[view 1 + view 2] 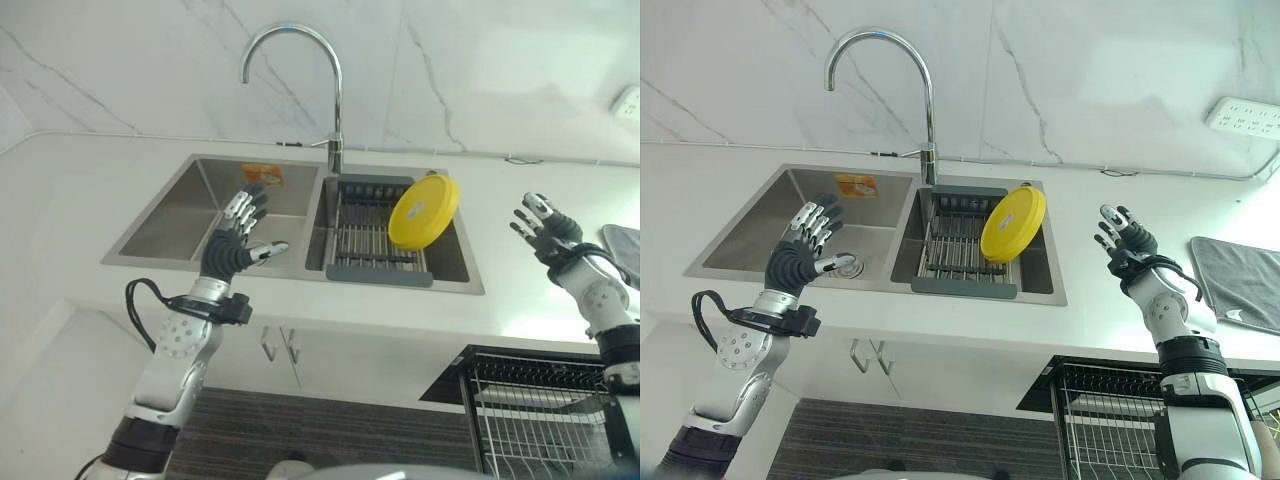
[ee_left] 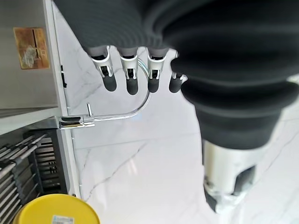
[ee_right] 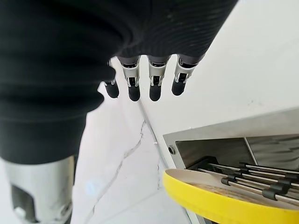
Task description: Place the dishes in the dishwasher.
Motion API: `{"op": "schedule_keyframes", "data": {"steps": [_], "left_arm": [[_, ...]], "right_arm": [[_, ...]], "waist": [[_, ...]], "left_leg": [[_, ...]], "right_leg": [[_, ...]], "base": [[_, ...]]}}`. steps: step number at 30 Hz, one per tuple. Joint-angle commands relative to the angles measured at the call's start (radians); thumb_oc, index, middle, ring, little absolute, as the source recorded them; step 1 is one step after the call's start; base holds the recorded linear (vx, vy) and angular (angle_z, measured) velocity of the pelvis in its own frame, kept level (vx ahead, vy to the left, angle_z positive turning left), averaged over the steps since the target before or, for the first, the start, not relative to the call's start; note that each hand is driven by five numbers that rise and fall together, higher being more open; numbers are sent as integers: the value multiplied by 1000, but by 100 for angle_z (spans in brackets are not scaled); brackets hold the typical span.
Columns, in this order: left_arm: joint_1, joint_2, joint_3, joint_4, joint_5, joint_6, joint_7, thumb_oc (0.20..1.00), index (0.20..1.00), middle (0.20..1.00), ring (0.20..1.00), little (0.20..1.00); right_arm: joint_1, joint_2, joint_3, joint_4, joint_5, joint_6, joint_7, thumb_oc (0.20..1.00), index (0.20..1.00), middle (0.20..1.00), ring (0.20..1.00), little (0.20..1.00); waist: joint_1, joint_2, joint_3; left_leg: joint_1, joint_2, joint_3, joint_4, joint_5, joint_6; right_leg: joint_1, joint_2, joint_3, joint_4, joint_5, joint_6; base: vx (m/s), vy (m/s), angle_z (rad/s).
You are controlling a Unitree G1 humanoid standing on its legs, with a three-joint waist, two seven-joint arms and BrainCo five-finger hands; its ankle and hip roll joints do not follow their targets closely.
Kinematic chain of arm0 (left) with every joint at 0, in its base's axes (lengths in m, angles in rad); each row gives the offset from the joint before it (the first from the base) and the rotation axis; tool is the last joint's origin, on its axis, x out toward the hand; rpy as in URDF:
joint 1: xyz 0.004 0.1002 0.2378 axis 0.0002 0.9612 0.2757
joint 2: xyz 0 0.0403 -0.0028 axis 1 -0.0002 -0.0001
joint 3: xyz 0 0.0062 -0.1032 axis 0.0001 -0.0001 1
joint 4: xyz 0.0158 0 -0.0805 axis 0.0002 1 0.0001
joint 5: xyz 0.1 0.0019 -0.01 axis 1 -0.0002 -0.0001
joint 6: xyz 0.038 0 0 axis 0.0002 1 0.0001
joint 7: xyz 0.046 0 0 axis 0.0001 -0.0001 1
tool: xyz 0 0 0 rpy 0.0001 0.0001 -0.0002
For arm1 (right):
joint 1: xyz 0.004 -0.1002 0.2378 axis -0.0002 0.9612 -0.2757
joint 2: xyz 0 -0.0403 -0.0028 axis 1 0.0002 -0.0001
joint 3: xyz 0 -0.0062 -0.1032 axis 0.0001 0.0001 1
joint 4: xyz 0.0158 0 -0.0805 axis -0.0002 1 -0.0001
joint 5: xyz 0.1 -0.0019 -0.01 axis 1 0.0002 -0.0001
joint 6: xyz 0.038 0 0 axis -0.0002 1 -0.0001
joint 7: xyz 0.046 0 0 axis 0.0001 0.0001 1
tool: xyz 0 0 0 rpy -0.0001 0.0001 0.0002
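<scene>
A yellow plate [image 1: 1013, 224] is seen standing on edge in a dish rack [image 1: 962, 250] inside a double sink [image 1: 790, 180], with both robot hands raised and empty.

The plate is leaned against the rack's right side in the right basin, tilted, below a curved tap [image 1: 880, 70]. The left hand [image 1: 800, 250] is held over the left basin, fingers spread and straight, touching nothing. The right hand [image 1: 1125, 240] is held over bare white counter [image 1: 1090, 195] right of the sink, fingers apart, well clear of the plate. An orange sticker [image 1: 856, 184] is stuck on the left basin's back wall; its print cannot be read. A grey cloth [image 1: 1240, 280] is laid at the counter's right edge. A wire dishwasher basket [image 1: 1110, 420] is seen below the counter.
</scene>
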Motion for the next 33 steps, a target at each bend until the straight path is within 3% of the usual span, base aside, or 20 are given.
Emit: {"op": "schedule_keyframes", "data": {"steps": [1,14,33], "left_arm": [[-101,45,-49,-3,-20,-62,22,1000,1000,1000,1000,1000],[-102,68,-46,-3,-28,-52,11,1000,1000,1000,1000,1000],[-110,93,-51,-18,-34,-3,-18,1000,1000,1000,1000,1000]], "right_arm": [[-132,-97,51,34,-42,-13,45,1000,1000,1000,1000,1000],[-191,-125,110,97,-89,13,85,1000,1000,1000,1000,1000],[-255,-84,183,196,-108,30,122,1000,1000,1000,1000,1000]], "waist": [[35,-11,-21],[52,-11,-17],[79,4,-5]], "left_leg": [[11,22,-2,-1,-114,-5],[9,16,-15,-1,-110,-8],[15,11,-30,-1,-112,-13]], "right_leg": [[47,-53,-5,7,-150,45],[52,-55,-18,7,-152,45],[68,-59,-48,7,-163,46]], "base": [[0,0,0],[4,-1,0],[32,-10,7]]}}
